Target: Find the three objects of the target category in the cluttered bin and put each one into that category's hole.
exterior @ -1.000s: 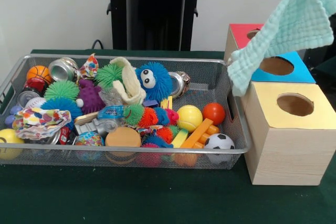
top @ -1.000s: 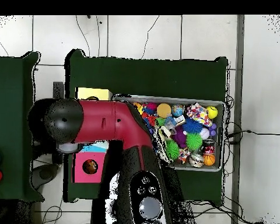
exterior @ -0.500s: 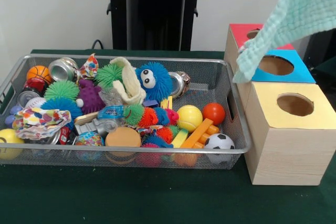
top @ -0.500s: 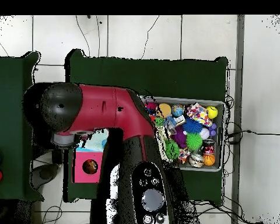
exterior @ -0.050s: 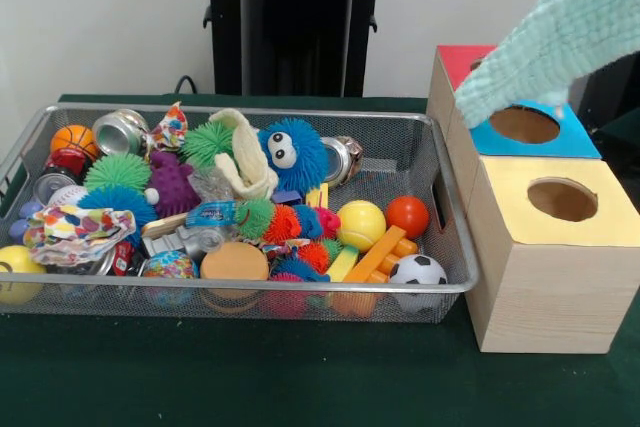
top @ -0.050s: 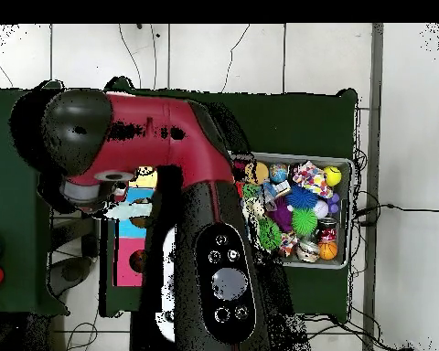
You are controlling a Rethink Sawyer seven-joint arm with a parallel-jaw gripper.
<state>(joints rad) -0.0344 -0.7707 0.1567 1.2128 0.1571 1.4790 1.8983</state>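
Note:
A mint-green cloth (exterior @ -0.050s: 560, 47) hangs in the air from the upper right of the front view, its lower end over the blue-topped box (exterior @ -0.050s: 582, 143) beside that box's round hole. The gripper holding it is above the picture's top edge. From overhead, the red arm (top @ -0.050s: 191, 174) hides the gripper, and a corner of the cloth (top @ -0.050s: 124, 211) shows under the arm's end, over the boxes. In the wire bin (exterior @ -0.050s: 300, 289) lie a patterned cloth (exterior @ -0.050s: 75, 227), a cream cloth (exterior @ -0.050s: 245, 162) and a small patterned scrap (exterior @ -0.050s: 170, 127).
A red-topped box (exterior @ -0.050s: 455, 59) stands behind the blue one and a yellow-topped box (exterior @ -0.050s: 520, 212) in front, each with a round hole. The bin also holds balls, spiky toys, cans and orange blocks. Dark green cloth covers the table.
The mint cloth has swung up and to the right in the front view, and its lower end now lies higher over the blue box. Overhead, the arm's end has moved towards the picture's top left.

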